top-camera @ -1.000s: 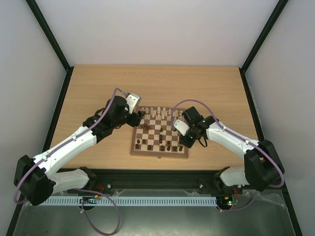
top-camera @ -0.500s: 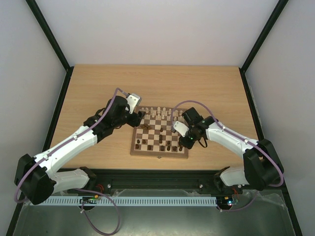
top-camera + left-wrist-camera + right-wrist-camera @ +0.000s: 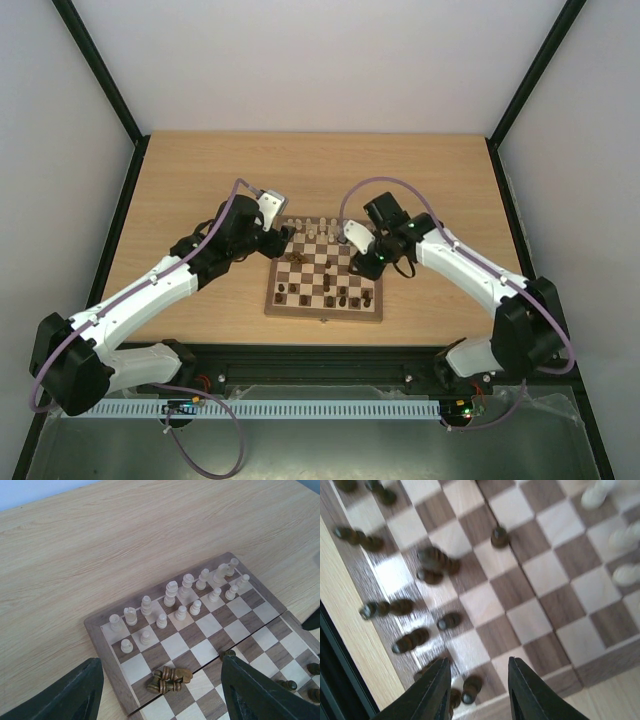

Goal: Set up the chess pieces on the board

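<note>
left gripper [image 3: 162, 695] hangs over the far left corner of the board [image 3: 93, 625], fingers wide apart, holding nothing. right gripper [image 3: 480, 690] is over the board's right side, fingers a little apart, and looks empty in the blurry view. pale pieces [image 3: 171, 593] stand in the two far rows. a few dark pieces [image 3: 169, 679] lie tipped in a heap near the left edge.
</note>
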